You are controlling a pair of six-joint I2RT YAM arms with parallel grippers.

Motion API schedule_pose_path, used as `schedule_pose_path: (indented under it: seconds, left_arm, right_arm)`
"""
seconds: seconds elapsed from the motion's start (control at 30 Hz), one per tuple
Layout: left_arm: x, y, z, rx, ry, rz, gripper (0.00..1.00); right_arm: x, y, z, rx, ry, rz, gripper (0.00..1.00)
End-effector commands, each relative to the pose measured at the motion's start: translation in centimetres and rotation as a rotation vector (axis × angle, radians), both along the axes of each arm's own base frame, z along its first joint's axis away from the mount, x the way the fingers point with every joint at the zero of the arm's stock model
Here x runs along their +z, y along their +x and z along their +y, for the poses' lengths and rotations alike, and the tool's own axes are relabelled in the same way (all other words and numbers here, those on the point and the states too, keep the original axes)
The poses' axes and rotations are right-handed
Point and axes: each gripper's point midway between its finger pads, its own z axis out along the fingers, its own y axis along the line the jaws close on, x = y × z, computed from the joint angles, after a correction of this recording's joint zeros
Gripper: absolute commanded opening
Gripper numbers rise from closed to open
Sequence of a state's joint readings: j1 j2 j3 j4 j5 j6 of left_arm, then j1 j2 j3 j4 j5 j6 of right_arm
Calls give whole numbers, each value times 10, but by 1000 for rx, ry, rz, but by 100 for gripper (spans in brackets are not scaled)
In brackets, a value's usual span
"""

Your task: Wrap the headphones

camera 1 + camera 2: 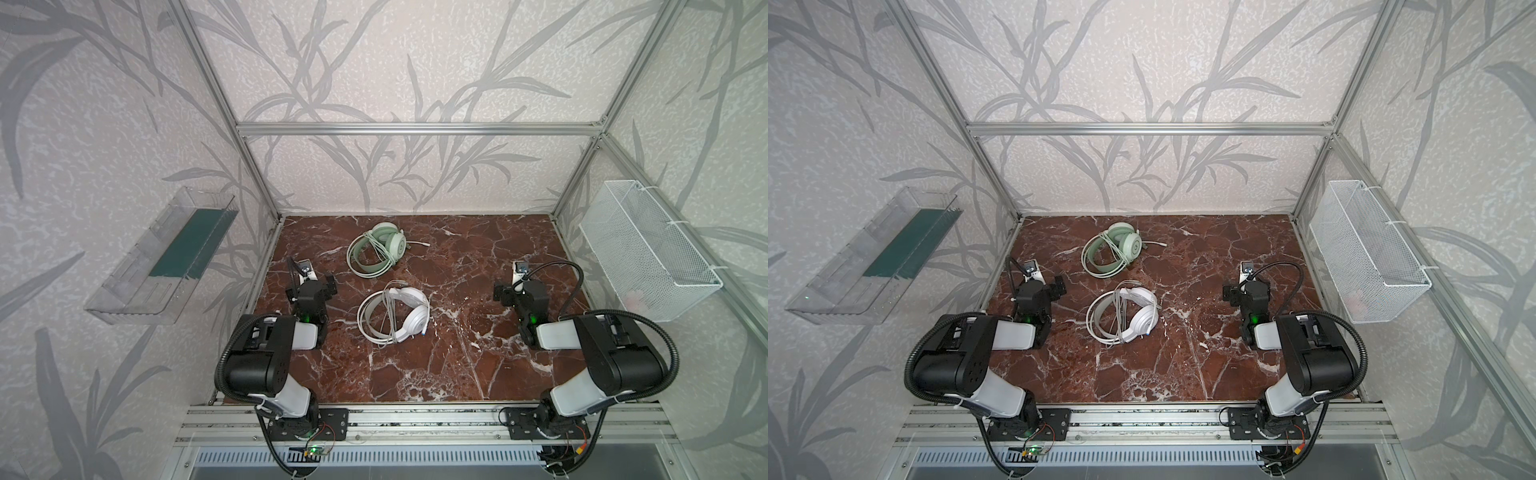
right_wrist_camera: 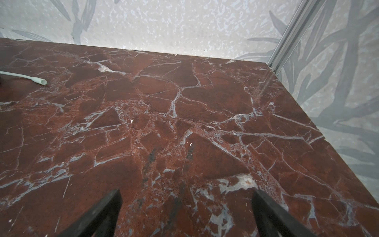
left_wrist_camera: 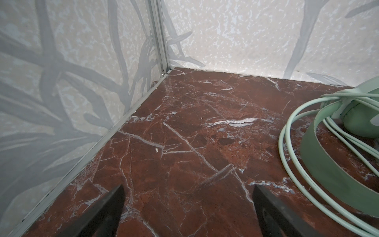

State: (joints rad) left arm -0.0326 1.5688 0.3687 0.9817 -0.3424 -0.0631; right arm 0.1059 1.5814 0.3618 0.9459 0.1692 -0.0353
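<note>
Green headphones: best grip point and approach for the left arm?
The headband, from above. The green headphones lie on their side, so the band stands on edge as a thin arc facing the left gripper; its open fingers can likely straddle it. The cups look too bulky.

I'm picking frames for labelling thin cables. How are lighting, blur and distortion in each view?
In both top views light is soft and even, shadows faint, frame posts splay from wide-angle distortion; white headphones with thin but distinct cable. Left wrist view: mint-green headphones sharp, cut by the picture edge; left gripper dark and soft. Right wrist view: tabletop veins crisp; right gripper likewise.
</note>
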Motion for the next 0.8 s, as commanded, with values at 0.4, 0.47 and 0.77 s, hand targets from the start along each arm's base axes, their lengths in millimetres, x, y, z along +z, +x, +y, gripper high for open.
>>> schedule_pose_path:
  seconds: [0.4, 0.47, 0.77]
  left_arm:
    - [-1, -2, 1, 4, 18, -2, 99]
    - [-1, -2, 1, 4, 19, -3, 99]
    - [0, -2, 1, 3, 18, -4, 99]
  right_arm:
    - [10, 2, 2, 10, -1, -43, 99]
    - [10, 2, 2, 10, -1, -43, 99]
    - [9, 4, 11, 68, 1, -29, 99]
